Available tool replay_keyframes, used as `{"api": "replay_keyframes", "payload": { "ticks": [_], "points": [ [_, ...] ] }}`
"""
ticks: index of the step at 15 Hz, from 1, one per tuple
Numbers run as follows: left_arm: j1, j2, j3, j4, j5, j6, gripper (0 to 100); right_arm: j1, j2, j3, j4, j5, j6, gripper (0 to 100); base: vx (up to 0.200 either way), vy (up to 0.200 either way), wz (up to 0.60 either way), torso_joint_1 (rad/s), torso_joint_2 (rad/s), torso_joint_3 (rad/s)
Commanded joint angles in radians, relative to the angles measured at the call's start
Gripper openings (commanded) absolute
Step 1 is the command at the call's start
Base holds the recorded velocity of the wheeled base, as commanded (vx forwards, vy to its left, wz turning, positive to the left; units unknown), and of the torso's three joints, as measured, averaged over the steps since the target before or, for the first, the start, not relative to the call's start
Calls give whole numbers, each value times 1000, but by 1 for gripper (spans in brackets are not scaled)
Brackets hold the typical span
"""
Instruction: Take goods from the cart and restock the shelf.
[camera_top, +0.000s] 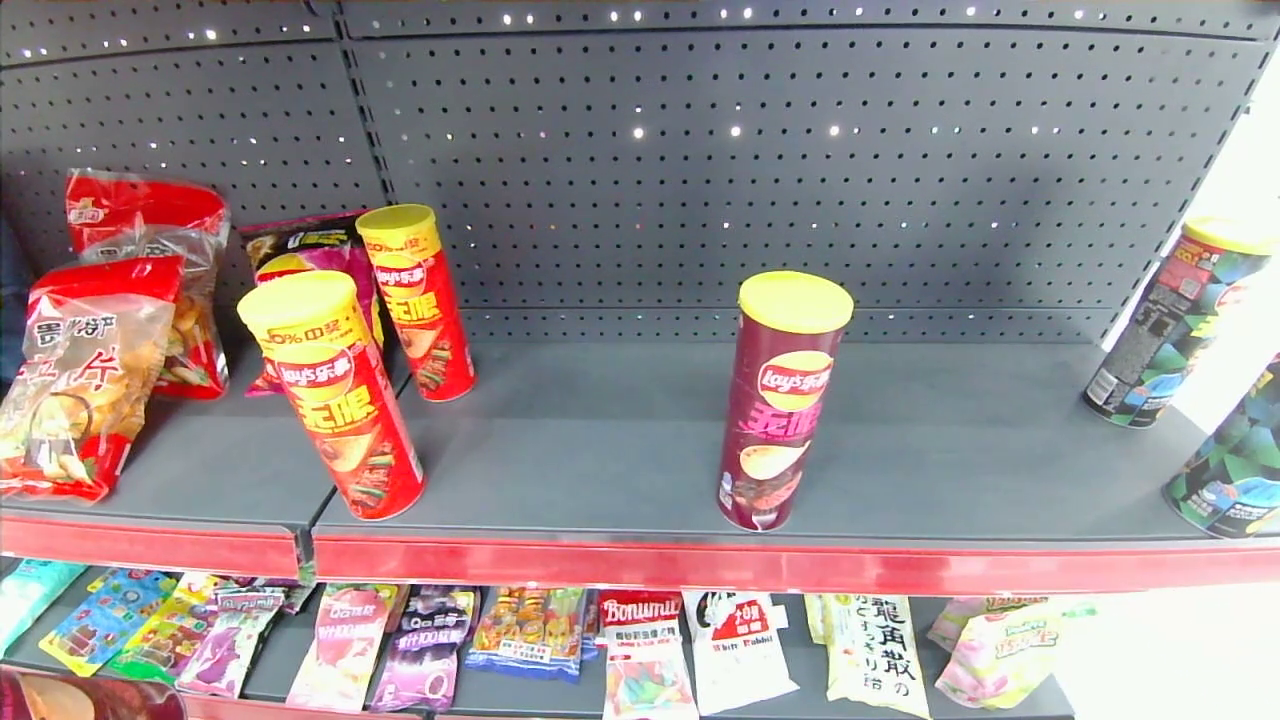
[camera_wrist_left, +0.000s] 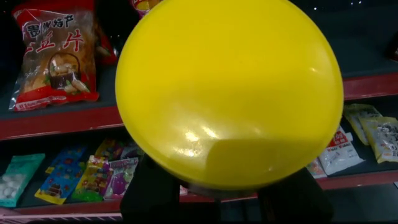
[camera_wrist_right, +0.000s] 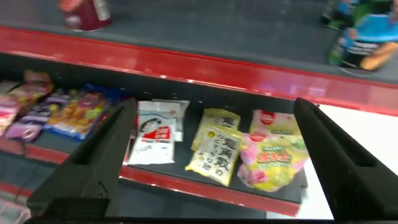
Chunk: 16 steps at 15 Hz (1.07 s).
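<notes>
1. Leftmost, 2 red bags (camera_top: 80, 380) are stood at the left end of the upper shelf (camera_top: 600, 450), one behind the other.
2. Just beside them, a front red can (camera_top: 335, 400) is set upright at the front edge, where 2 shelf boards meet. A rear red can (camera_top: 415, 300) is placed farther back, next to a purple bag (camera_top: 300, 250) leaned against the back panel.
3. Near the middle of the front edge, a maroon can (camera_top: 785, 400) is stood upright, well apart from the others.
4. At the right end, 2 green-and-black cans (camera_top: 1170, 320) are placed, one nearer the front edge.
5. Below, packets (camera_top: 640, 650) are laid in a row along the lower shelf (camera_top: 272, 668).
6. A yellow-lidded can (camera_wrist_left: 230, 93) is clamped between the fingers of the left gripper (camera_wrist_left: 221, 196) and is held in front of the shelving, on neither shelf.
7. The fingers of the right gripper (camera_wrist_right: 214, 106) are spread wide with nothing between them, and the lower shelf's packets are seen beyond them.
</notes>
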Motion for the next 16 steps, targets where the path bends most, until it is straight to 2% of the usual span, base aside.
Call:
{"api": "replay_keyframes", "payload": {
  "ticks": [1,3,5,7,10,12,14,16],
  "points": [
    [0,0,9,2,0,0,0,-67,32,2,-1,-30,9,100,0,0,0,0,0,0],
    [0,13,7,2,-2,2,0,-133,28,2,0,-33,9,100,0,0,0,0,0,0],
    [0,16,2,2,-5,2,0,-259,-5,3,0,-18,9,100,0,0,0,0,0,0],
    [0,7,9,2,-9,2,0,-259,-8,6,-12,16,10,100,0,0,0,0,0,0],
    [-2,0,4,0,-16,2,0,-260,-8,3,2,172,10,100,0,0,0,0,0,0],
    [-2,-3,4,2,-16,2,0,-292,-5,0,12,149,12,100,0,0,0,0,0,0],
    [-2,-9,10,2,-16,2,0,-294,-5,3,0,71,12,100,0,0,0,0,0,0],
    [-3,-4,5,0,-22,2,0,-274,-5,9,11,106,17,100,0,0,0,0,0,0]
  ]
}}
